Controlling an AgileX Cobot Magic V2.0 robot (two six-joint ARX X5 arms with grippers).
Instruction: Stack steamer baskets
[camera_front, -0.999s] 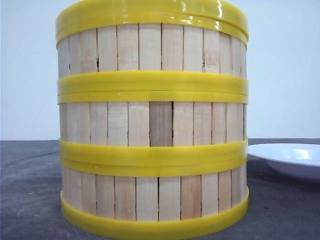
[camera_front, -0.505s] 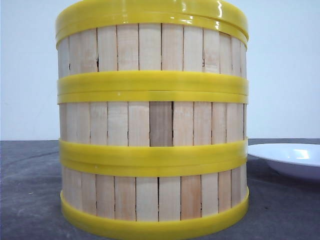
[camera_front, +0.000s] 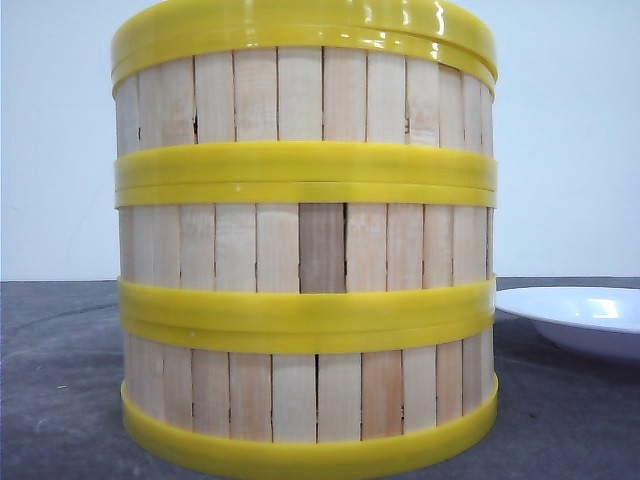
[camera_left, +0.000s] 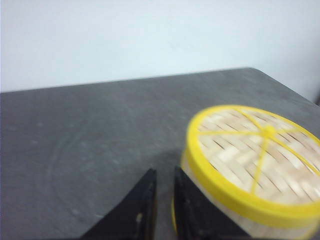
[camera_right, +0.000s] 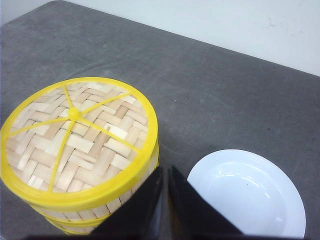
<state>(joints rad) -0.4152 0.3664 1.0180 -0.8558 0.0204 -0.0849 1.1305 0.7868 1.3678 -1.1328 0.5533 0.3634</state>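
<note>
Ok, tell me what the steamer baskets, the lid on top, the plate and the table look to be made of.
Steamer baskets: walls of vertical pale wood slats, grain visible, one slat darker; thick glossy yellow rims, likely plastic.
Lid: flat woven strips, probably bamboo, with yellow rim, spokes and knob.
Plate: smooth glossy white, ceramic or plastic; cannot tell which.
Table: matte dark grey, faintly mottled surface; material unclear.
</note>
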